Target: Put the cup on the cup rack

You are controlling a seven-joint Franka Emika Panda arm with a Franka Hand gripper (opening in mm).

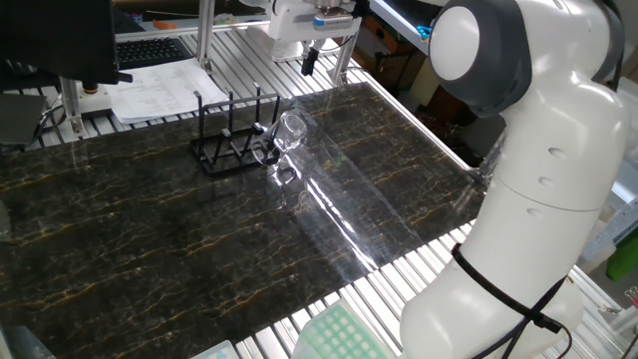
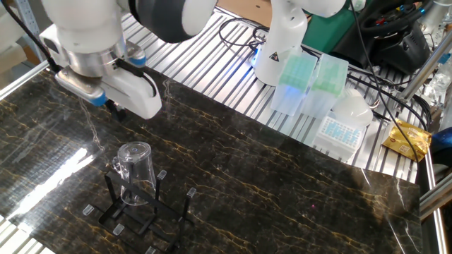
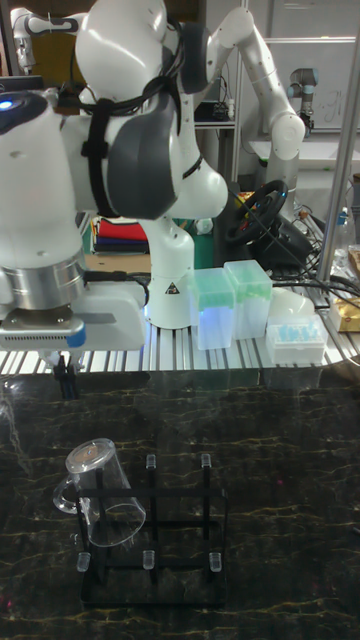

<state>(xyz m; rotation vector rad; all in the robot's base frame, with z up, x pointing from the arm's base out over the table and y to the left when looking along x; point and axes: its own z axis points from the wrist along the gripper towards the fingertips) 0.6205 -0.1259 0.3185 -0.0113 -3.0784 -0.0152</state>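
The cup (image 3: 97,492) sits upturned on a corner peg of the cup rack (image 3: 150,545), near one edge of the marble table (image 1: 179,239). The gripper (image 3: 67,380) hangs empty above that edge, well apart from the cup; its fingers are closed.

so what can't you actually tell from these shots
- Papers: print too small in one fixed view.
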